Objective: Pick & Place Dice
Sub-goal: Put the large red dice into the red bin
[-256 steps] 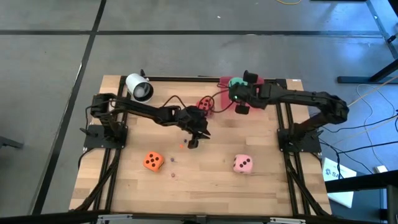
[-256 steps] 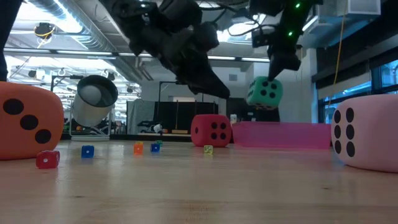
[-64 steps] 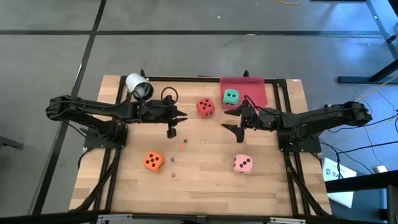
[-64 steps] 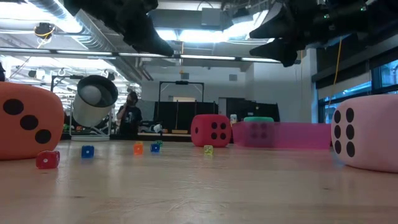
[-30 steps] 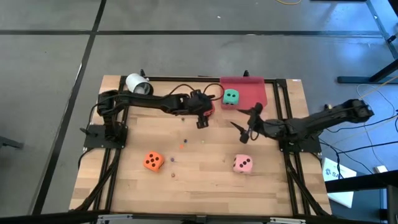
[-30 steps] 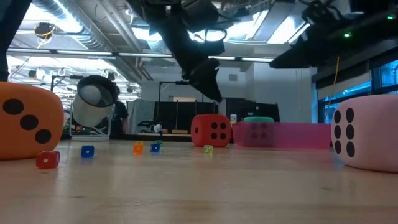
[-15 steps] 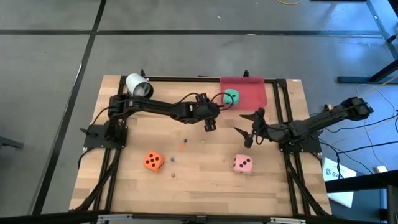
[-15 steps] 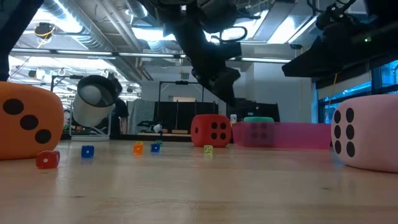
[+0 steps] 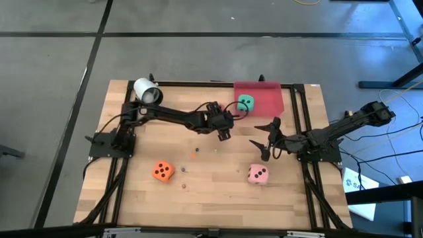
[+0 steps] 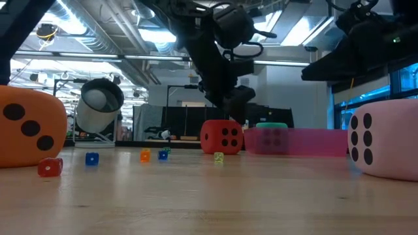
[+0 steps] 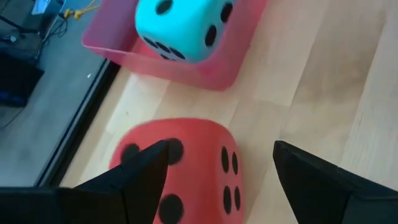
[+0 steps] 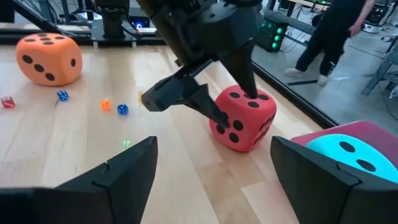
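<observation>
Red tray [image 9: 268,99] at the desk's [image 9: 218,192] far edge held the green die [image 9: 246,102]. Left gripper [image 9: 223,129] hung over the red die [image 11: 180,168], fingers spread, not touching. Right gripper [image 9: 268,140] fingers spread, empty. Orange die [image 9: 162,171] and pink die [image 9: 258,174] lay near the front. No legible writing.

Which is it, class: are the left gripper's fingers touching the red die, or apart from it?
Cannot tell. In the right wrist view the open left gripper straddles the red die, one finger overlapping its top, without showing contact or a gap.
</observation>
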Robot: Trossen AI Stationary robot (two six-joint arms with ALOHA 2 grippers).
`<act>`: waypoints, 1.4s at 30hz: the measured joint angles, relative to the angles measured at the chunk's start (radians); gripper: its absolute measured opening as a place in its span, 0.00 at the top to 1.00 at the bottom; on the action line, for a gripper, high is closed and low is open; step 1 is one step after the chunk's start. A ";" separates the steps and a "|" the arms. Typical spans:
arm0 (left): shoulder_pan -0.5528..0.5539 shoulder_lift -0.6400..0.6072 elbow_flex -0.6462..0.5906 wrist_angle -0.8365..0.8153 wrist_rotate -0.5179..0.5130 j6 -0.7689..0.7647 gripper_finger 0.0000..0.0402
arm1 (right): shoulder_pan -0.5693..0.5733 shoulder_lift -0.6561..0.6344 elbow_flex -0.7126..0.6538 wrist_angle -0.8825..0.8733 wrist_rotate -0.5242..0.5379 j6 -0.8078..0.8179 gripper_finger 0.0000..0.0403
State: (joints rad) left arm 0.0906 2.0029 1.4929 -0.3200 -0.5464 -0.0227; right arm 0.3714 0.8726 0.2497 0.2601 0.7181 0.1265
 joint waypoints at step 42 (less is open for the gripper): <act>-0.007 0.092 0.149 -0.207 -0.182 0.068 0.28 | 0.000 0.000 0.000 -0.105 -0.047 0.079 0.23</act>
State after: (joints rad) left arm 0.0835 2.0945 1.6421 -0.5273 -0.7280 0.0457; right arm 0.3714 0.8722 0.2501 0.1547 0.6714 0.2054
